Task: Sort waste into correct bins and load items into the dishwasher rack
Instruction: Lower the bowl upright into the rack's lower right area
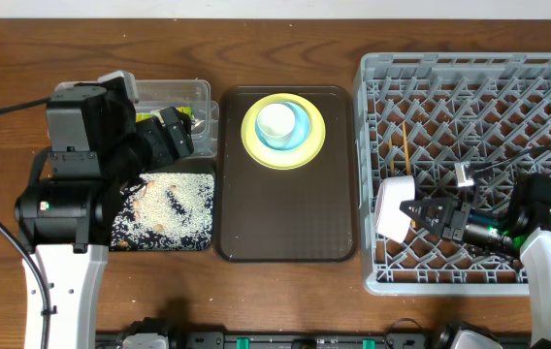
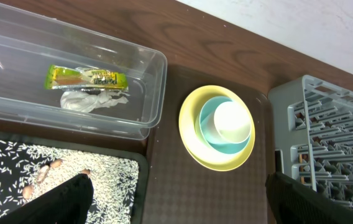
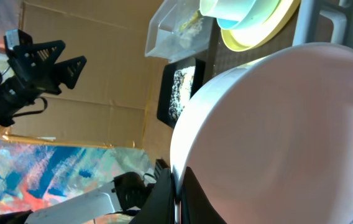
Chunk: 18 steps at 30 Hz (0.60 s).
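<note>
My right gripper (image 1: 413, 211) is shut on the rim of the white bowl (image 1: 392, 207), holding it on edge over the left side of the grey dishwasher rack (image 1: 469, 73). The bowl (image 3: 276, 137) fills the right wrist view, its rim pinched between the fingers (image 3: 192, 199). Two chopsticks (image 1: 405, 145) lie in the rack. A yellow plate (image 1: 314, 145) on the brown tray carries a light blue bowl (image 1: 298, 136) with a white cup (image 1: 277, 120) inside. My left gripper (image 2: 183, 208) hangs open over the clear tub. The clear tub (image 2: 145, 62) holds a wrapper (image 2: 86, 78) and a napkin (image 2: 92, 99).
The shallow black tray (image 1: 164, 208), covered with rice, lies in front of the clear tub (image 1: 193, 97). The dark brown serving tray (image 1: 285, 213) sits between the bins and the rack. The left arm's body (image 1: 72, 184) stands over the table's left side.
</note>
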### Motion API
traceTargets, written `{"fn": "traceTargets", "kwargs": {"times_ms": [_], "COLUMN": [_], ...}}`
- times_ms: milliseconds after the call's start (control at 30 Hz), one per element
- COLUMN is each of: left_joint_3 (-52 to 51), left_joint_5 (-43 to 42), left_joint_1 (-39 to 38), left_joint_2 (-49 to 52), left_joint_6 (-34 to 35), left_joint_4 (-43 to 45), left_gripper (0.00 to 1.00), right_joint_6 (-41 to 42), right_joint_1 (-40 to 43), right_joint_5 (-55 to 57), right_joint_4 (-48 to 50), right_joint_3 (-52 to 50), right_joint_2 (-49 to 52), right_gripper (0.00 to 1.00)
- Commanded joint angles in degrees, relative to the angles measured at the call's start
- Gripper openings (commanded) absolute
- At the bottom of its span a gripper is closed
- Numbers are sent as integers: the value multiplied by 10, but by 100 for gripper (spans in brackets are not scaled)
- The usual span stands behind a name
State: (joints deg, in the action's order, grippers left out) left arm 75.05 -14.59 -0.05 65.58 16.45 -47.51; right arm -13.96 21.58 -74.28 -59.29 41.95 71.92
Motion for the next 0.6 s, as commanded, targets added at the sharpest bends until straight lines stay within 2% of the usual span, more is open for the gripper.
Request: {"fn": "traceTargets", "kwargs": {"times_ms": [0, 167, 567], "left_joint_3": [5, 5, 5], "left_joint_5": [7, 7, 7], "left_joint_1": [3, 3, 3], "left_joint_2": [3, 3, 3], "left_joint_6": [-5, -5, -5], "left_joint_4": [0, 0, 0], "left_gripper": [92, 92, 92], "right_joint_6": [-10, -2, -2], "right_joint_1": [2, 3, 55], "right_joint_5": [149, 154, 248], "right_joint_4": [-3, -3, -3], "right_joint_3": [-9, -7, -5], "right_joint_2": [7, 7, 7], "right_gripper": [1, 1, 1]}}
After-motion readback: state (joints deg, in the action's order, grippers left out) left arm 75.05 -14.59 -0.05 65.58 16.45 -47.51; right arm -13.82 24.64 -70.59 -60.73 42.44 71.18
